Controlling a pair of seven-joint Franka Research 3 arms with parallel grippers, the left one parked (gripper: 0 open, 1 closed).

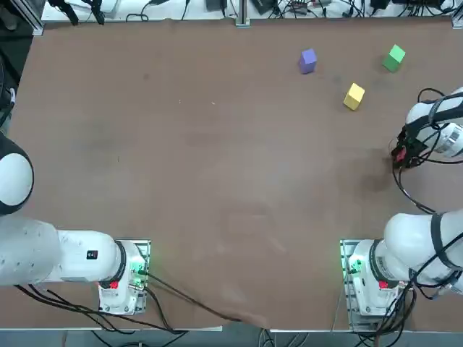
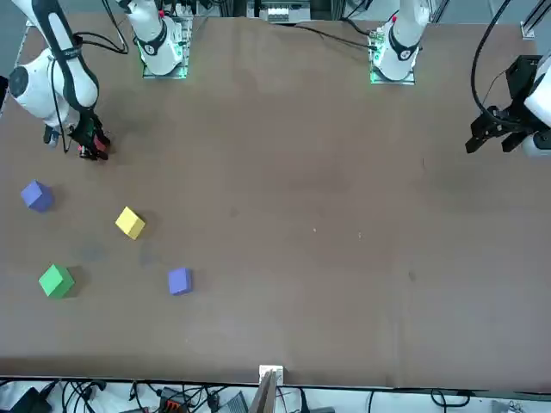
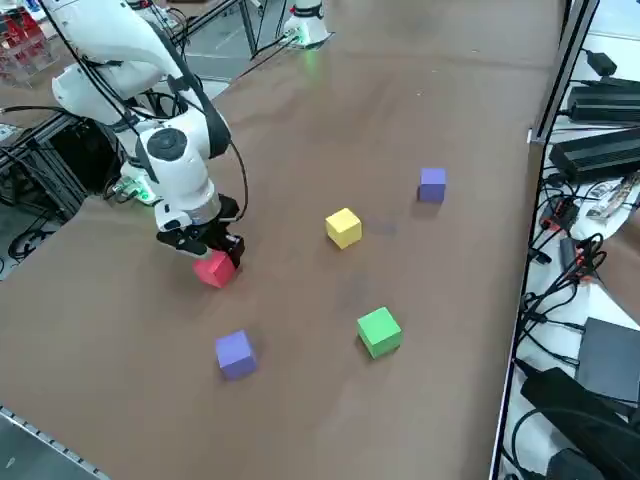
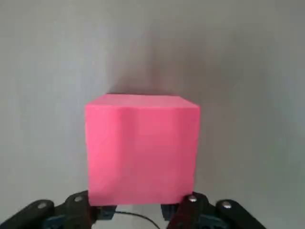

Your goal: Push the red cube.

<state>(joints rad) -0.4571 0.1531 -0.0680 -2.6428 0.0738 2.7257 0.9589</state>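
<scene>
From my remote seat, going left to right across the overhead view: most of the brown worktop (image 1: 181, 166) is bare, then the blocks are bunched at the far right. First a small matte purple cube (image 1: 307, 61), then a small yellow cube (image 1: 354, 95) a bit nearer the robot, then a small green cube (image 1: 394, 57) at the far edge. A second purple cube (image 3: 235, 353) only shows from the side and front cameras, close to the right-hand edge.

The small bright red cube with matte faces (image 3: 214, 268) sits on the worktop near the right edge, nearer the robot than the yellow one, and well apart from all the others. The right arm's pincer (image 3: 207, 244) is down low, right at it. On the wrist camera the red cube fills the middle and the two fingertips (image 4: 78, 200) show at its lower corners, so they're spread roughly cube-wide. Can't tell whether they actually touch it.
</scene>
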